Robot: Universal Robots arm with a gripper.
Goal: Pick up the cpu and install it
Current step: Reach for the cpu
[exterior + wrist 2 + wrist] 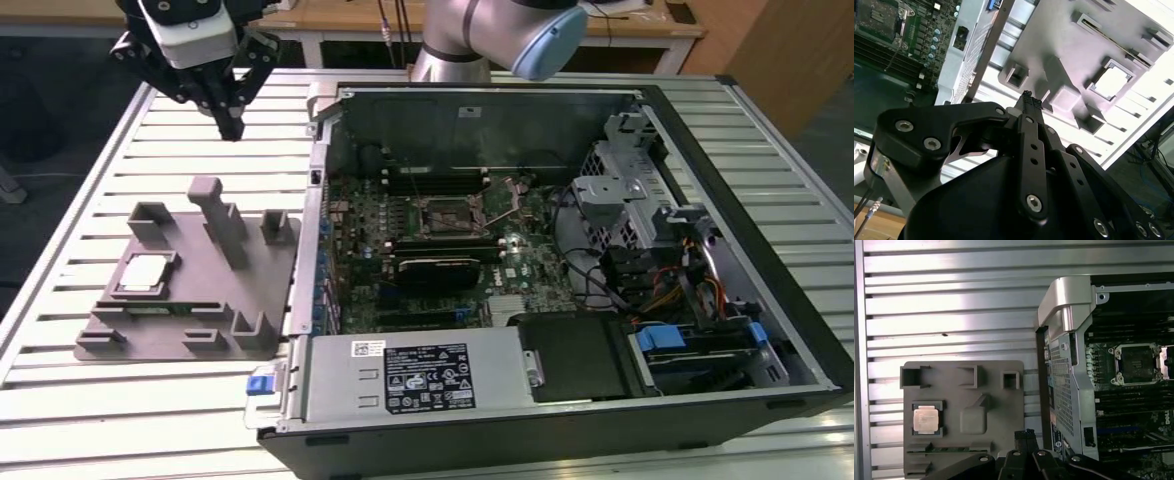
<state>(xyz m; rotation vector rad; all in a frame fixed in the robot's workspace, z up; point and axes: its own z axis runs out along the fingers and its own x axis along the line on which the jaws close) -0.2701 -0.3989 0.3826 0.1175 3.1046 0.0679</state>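
Note:
The cpu (147,272) is a small silver square lying flat in a pocket of the grey fixture plate (200,300), on the slatted table at the exterior view's left. Both wrist views show it too, as the cpu (925,418) and a bright square cpu (1113,81). My gripper (230,128) hangs high above the table beyond the fixture, well clear of the chip. Its black fingers (1027,100) meet at the tips with nothing between them. The empty black socket (451,212) sits mid-motherboard inside the open computer case, and the socket (1135,363) also appears in the first wrist view.
The open computer case (561,420) fills the exterior view's right, its metal side wall (318,200) rising next to the fixture. Upright grey posts (220,225) stand on the fixture near the chip. The slatted table (174,400) surrounds both.

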